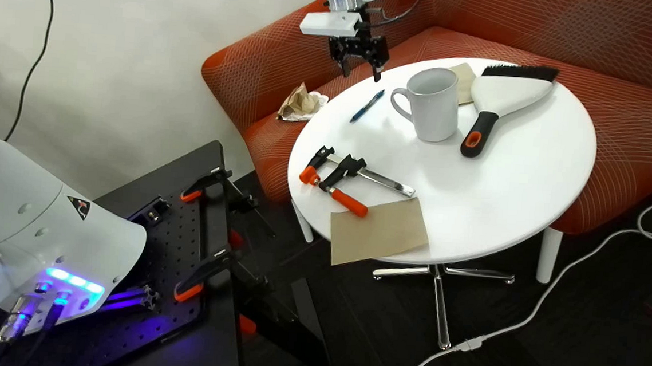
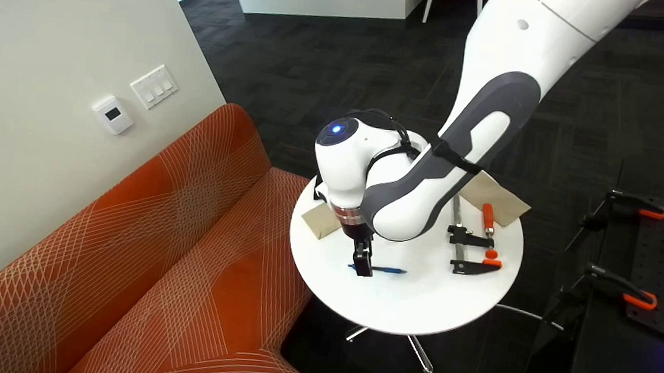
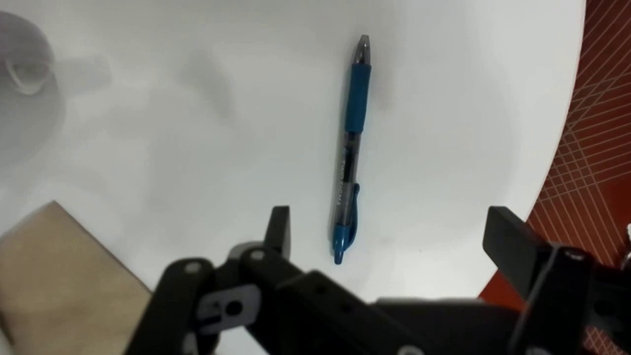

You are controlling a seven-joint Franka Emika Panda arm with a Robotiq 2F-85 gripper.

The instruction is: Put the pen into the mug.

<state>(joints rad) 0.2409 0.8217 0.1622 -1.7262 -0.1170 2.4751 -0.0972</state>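
Here's the tool (image 1: 361, 75), jaws spread wide and holding nothing, hanging above the white counter (image 1: 497, 201), where the pen (image 3: 351, 153) lies flat, near the mug (image 1: 434, 110) on its handle side. In the wrist view the clip end sits nearest the jaws, so this looks set for an off-centre pinch: grab there and the long free end may droop or swivel. Height is the big worry! Close too high and the jaws skim over that slim barrel; too low and they jam against the counter. One jaw touching first could roll the pen over the rim, and the sofa (image 2: 202, 253) waits beyond. Then the carry: travel low, and a dangling pen could catch the handle and tip the mug. And the drop? Kept level, the pen might just lie across the mouth; it probably needs turning upright.
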